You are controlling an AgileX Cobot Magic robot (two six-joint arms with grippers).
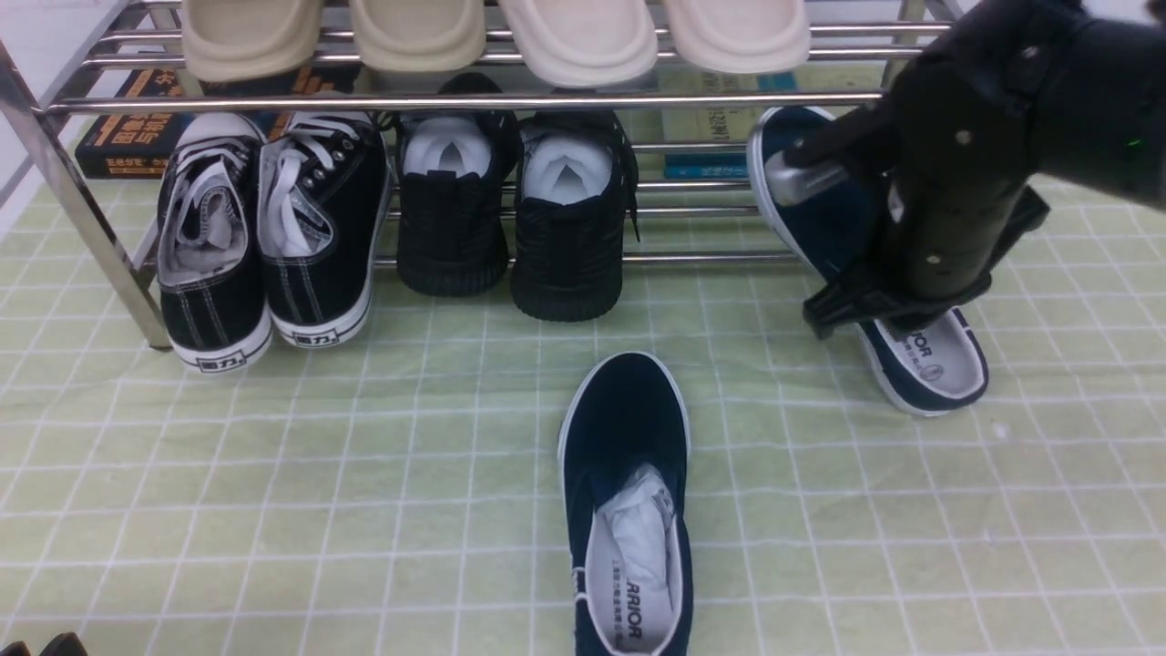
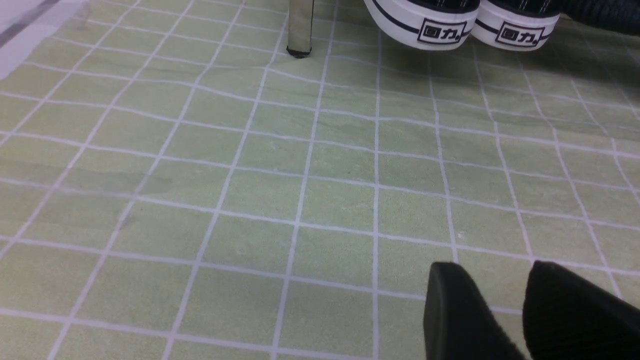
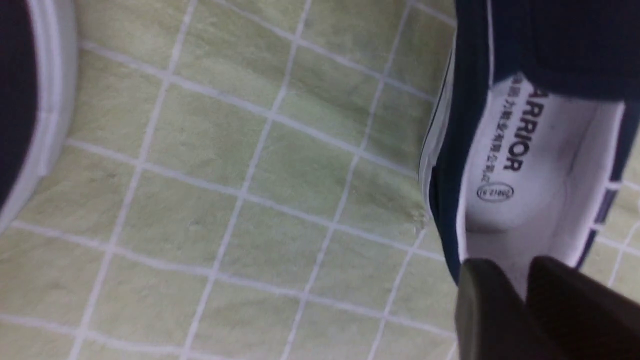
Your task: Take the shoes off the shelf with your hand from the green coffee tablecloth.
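Jaws slightly apart, the right hand (image 1: 956, 155) slants down over a navy slip-on (image 1: 929, 355).

On the cloth before you (image 1: 364, 474), one slip-on (image 1: 629, 410) lies in front of the shoe rack (image 1: 455, 102), near the middle. The other slip-on (image 1: 934, 369) lies farther back and to the right, partly behind the right hand (image 1: 852, 241). Beneath the rack's upper tier, you see the lace-up sneakers (image 1: 314, 264) at the left and the textured shoes (image 1: 569, 255) just right of them. Four clogs (image 1: 583, 41) sit side by side on the upper tier; books (image 1: 137, 128) lie behind the sneakers.
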